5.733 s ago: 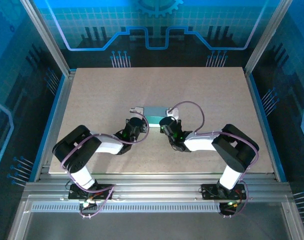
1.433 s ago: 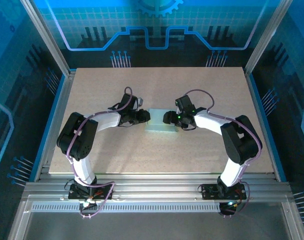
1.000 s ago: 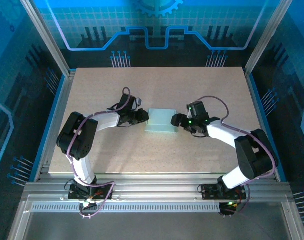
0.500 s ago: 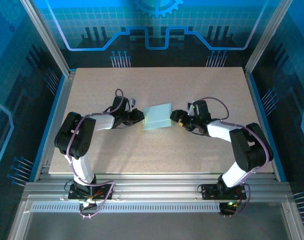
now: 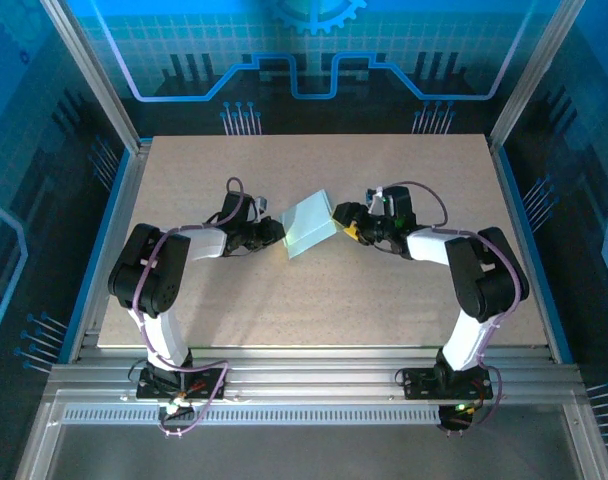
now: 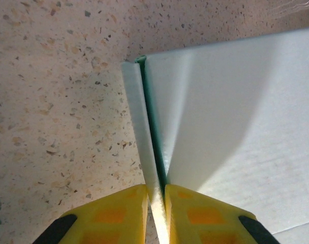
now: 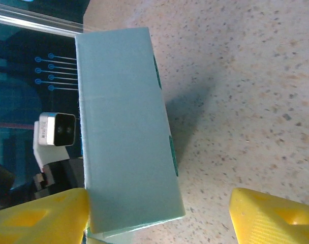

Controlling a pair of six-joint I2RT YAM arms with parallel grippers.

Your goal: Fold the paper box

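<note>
The pale mint thin-card paper box lay near the middle of the speckled beige bench, turned askew between the two arms. From where I stood it already looked like a shallow, closed rectangular shape rather than a flat sheet, so most of the folding seemed done. The left end effector had its yellow fingers pressed together on a thin edge of card at the box's side, where a narrow flap lay against the main panel along a dark green seam. The right end effector stood spread with the box's end between its fingers, one finger right against the card and the other well apart from it. What was left, I judged, was tucking that side flap home, seating the dark green tabs showing along the long edge, and setting the box down square.
</note>
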